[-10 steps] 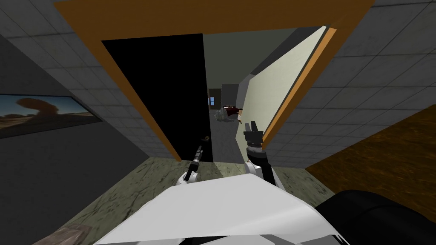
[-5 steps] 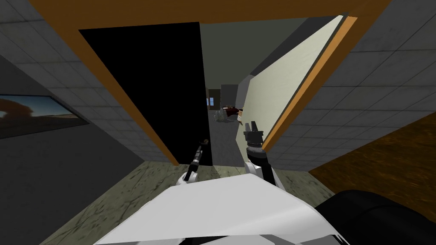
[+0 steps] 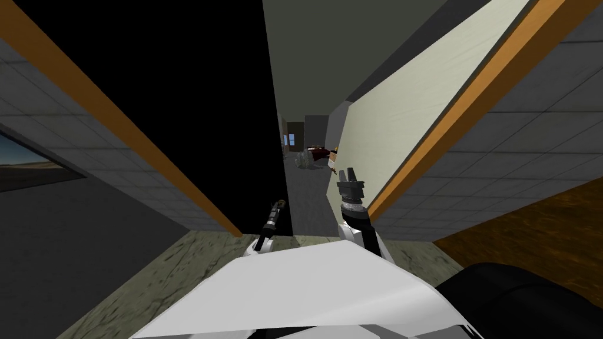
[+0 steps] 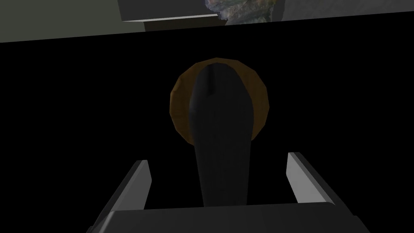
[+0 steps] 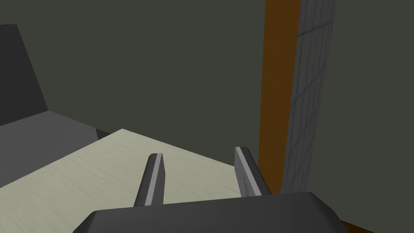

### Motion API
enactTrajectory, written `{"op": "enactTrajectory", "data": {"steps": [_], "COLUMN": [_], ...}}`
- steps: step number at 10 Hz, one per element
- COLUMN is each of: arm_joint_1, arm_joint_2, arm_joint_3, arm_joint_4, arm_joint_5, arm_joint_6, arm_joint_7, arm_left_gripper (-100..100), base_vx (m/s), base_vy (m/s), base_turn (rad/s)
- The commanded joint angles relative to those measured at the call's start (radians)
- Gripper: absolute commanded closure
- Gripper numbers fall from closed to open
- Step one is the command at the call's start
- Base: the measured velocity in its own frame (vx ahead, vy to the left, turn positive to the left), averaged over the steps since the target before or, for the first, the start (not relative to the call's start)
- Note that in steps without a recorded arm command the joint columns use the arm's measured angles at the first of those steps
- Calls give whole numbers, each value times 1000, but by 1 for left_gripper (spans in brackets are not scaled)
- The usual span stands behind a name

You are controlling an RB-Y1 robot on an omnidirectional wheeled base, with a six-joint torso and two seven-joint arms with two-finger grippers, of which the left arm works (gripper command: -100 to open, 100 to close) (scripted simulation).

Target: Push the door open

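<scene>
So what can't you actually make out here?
- Head view: the far-off clutter is too small to name.
- Head view: the wall picture is cut off by the left edge.
- Left wrist view: the door around the handle is pure black, its surface unreadable.
- Head view: the door frame is cut off on top.

I rolled forward: the door frame (image 3: 147, 159) spread wider, its top beam left the head view, the picture (image 3: 29, 170) slid to the edge, and the handle (image 4: 220, 133) closed on the left gripper (image 3: 276, 206).
</scene>
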Motion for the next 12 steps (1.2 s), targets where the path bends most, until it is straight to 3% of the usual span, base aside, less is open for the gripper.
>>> {"op": "enactTrajectory", "data": {"steps": [1, 2, 7, 12], "arm_joint_1": [0, 0, 0, -3], "arm_joint_2": [0, 0, 0, 7], "arm_joint_3": [0, 0, 0, 35], "arm_joint_4": [0, 0, 0, 3], "arm_joint_5": [0, 0, 0, 19], "arm_joint_6": [0, 0, 0, 1], "arm_joint_7": [0, 0, 0, -14], "arm_left_gripper": [-100, 100, 100, 100], "base_vx": [76, -11, -7, 146], "base_vy": [-4, 1, 2, -58], "base_turn": [-5, 6, -1, 31]}}
